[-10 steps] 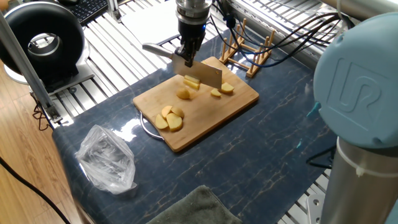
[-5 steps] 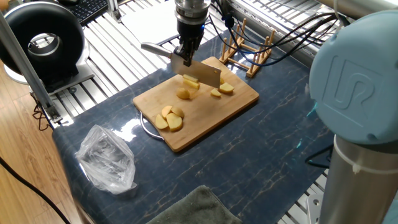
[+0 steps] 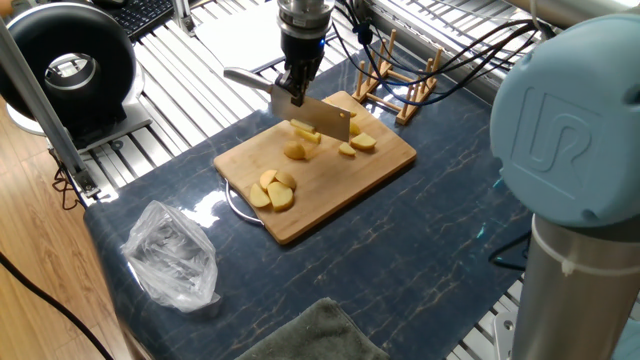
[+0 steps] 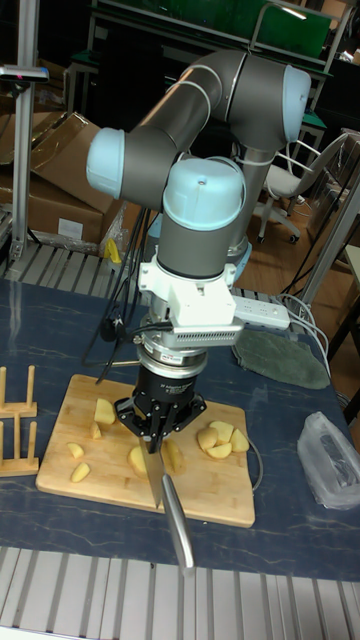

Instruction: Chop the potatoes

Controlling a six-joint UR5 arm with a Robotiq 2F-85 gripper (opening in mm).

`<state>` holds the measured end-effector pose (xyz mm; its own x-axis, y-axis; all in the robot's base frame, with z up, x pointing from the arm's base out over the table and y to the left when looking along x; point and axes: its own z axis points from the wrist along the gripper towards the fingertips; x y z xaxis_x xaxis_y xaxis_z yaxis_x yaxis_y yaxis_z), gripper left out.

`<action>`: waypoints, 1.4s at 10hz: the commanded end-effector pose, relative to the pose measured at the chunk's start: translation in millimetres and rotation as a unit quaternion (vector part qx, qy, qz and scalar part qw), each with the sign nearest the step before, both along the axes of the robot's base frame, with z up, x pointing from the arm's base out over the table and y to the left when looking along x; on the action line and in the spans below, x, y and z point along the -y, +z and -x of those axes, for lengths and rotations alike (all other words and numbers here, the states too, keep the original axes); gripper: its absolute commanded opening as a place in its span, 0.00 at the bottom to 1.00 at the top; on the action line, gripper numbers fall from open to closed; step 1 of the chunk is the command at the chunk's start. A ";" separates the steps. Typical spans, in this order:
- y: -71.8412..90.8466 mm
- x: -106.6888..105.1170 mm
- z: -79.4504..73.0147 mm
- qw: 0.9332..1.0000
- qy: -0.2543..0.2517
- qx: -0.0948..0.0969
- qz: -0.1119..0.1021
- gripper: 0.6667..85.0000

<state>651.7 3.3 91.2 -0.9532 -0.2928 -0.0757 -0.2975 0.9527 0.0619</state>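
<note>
On the surface (image 3: 420,250) the board (image 3: 380,165) sits centrally, carrying the potatoes (image 3: 272,190) in groups at its near left, middle and far right. The end effector (image 3: 297,88) holds a knife (image 3: 322,119) over the middle pieces. A rack (image 3: 400,85) stands beyond the board, a bag (image 3: 172,255) near left.

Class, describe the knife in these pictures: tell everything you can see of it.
The knife has a broad, rectangular, cleaver-like blade of shiny metal and a long silver handle. The claw grips it near where handle and blade join. The blade stands on edge, just above the bamboo board, over potato pieces. Whether it touches them cannot be told. The handle juts out past the board's edge.
</note>
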 end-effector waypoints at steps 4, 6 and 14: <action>1.1 -3.6 -2.3 1.000 -0.003 0.000 -0.009 0.00; 0.0 -3.2 -2.8 1.000 -0.003 0.001 -0.009 0.00; -1.3 0.5 -1.9 1.000 -0.025 -0.004 -0.011 0.00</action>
<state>654.1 2.7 88.4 -0.9578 -0.2767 -0.0772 -0.2823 0.9565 0.0736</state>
